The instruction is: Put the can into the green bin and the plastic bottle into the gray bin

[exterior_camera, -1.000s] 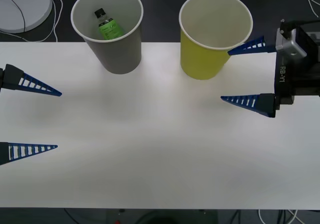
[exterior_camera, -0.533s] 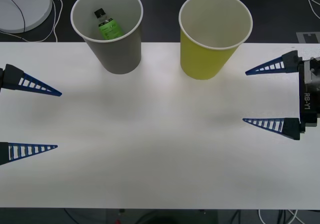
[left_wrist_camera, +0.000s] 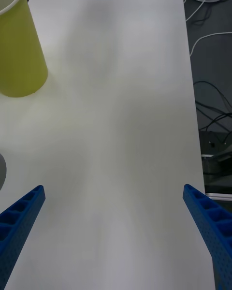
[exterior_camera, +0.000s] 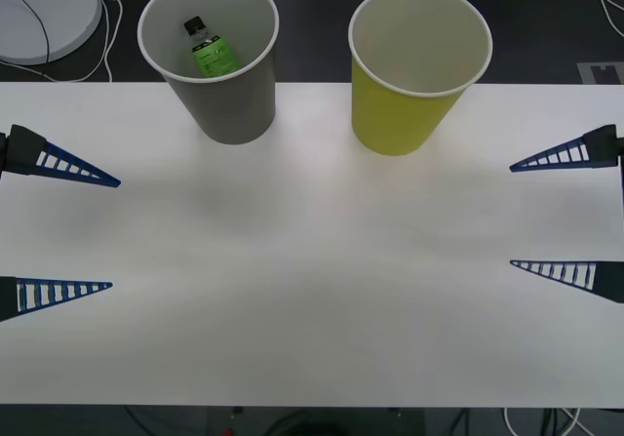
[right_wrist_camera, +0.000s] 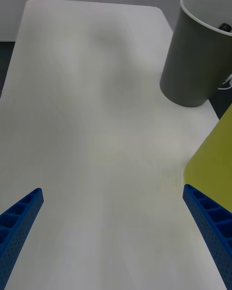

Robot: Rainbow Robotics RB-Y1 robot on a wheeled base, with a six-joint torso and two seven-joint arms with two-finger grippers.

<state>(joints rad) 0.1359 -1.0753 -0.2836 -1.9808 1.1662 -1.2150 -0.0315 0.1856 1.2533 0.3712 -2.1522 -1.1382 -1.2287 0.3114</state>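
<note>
White table [exterior_camera: 312, 290] carries the gray bin [exterior_camera: 219, 95] and green bin [exterior_camera: 405, 104] along its far edge; the plastic bottle [exterior_camera: 210, 51] lies inside the gray one. Left gripper [exterior_camera: 112, 231] and right gripper [exterior_camera: 512, 217] hover at opposite side edges, jaws wide apart, empty

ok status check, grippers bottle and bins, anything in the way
Left gripper open, right gripper open, both at table edges. Plastic bottle inside gray bin. Green bin upright. Nothing in the way.

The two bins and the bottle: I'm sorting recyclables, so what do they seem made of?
The gray bin and the green bin look like matte paper, judging by their rolled white rims and pale insides. The plastic bottle looks like glossy green plastic, with a black cap.
</note>
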